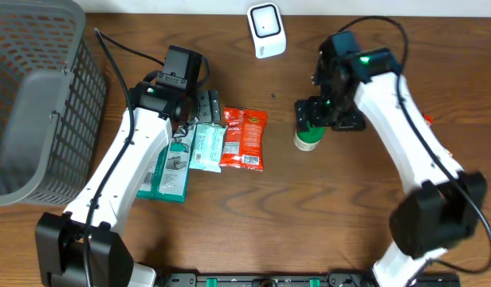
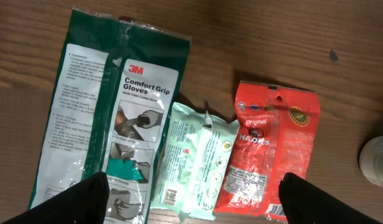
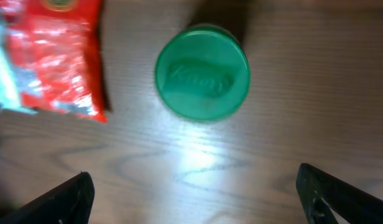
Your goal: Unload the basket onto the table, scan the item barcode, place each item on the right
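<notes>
The brown wood-grain table [image 1: 309,207] is lightly cluttered. Nearest, the left gripper [image 2: 194,199] hangs wide open and empty over the 3M gloves pack [image 2: 110,118], the wipes pack [image 2: 194,162] and the red snack packet [image 2: 270,155]. The right gripper [image 3: 198,199], jaws spread and empty, has the upright green-lidded bottle [image 3: 203,71] centred just ahead of its fingers. Farther off stands the white scanner [image 1: 266,30].

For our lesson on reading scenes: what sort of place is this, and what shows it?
Probably a mock shop checkout on a wooden table: a white scanner, packaged goods like the gloves pack and red packet, and a grey basket.
</notes>
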{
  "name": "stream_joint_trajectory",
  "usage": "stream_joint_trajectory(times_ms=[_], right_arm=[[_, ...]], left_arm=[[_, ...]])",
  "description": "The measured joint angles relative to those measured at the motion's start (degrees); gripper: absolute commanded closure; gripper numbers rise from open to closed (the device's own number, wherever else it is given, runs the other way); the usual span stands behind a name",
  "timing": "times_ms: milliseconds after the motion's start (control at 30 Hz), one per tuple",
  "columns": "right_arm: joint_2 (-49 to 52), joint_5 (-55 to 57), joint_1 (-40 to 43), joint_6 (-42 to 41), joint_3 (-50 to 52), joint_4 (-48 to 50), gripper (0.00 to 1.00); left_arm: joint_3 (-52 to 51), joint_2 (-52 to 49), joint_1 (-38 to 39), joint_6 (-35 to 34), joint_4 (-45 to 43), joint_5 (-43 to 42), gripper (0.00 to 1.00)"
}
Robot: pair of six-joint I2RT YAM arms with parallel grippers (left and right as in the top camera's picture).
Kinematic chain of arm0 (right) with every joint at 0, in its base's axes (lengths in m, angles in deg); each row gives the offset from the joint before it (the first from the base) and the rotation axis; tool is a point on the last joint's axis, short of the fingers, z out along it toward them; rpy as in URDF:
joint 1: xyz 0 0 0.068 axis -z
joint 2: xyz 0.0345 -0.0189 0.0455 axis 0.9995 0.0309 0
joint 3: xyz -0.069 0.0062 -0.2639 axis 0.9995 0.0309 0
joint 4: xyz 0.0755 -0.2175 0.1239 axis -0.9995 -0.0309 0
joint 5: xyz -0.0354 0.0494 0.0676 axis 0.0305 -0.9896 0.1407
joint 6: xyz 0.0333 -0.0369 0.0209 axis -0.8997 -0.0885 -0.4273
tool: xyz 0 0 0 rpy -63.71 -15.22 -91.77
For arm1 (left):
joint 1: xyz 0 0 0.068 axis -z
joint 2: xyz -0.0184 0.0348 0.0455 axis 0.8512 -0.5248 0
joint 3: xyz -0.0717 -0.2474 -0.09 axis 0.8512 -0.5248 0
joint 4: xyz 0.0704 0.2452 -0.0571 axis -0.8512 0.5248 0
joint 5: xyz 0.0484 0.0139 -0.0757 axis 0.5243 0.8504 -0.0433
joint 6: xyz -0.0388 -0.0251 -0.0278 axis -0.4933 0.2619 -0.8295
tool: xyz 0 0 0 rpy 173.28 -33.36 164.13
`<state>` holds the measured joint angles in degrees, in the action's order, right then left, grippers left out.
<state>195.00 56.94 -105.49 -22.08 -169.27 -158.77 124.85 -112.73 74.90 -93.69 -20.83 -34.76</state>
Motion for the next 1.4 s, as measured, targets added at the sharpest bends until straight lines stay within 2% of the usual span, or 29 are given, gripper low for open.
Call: stream_joint_trajectory(times_ms=[167,333,667,1167,1400], right_arm=[[5.1,0.5,0.0,0.6,0.0,6.0,0.01],[6.5,1.3,0.0,1.1,0.0,8.0,0.11],[6.5,2.5,-0.1,1.2,0.9,9.7,0.13],[6.5,3.8,-2.7,1.2,14.0,23.9,0.13],[6.6,5.0,-2.7,1.3,16.4,25.3,0.23]], left_arm=[[0.0,0.0,0.0,0.0,0.0,0.0,0.12],[0.0,0.0,0.0,0.0,0.0,0.0,0.12],[0.0,0.0,0.0,0.0,0.0,0.0,0.12],[0.0,0.0,0.0,0.0,0.0,0.0,0.12],[0.0,0.0,0.0,0.0,0.0,0.0,0.12]])
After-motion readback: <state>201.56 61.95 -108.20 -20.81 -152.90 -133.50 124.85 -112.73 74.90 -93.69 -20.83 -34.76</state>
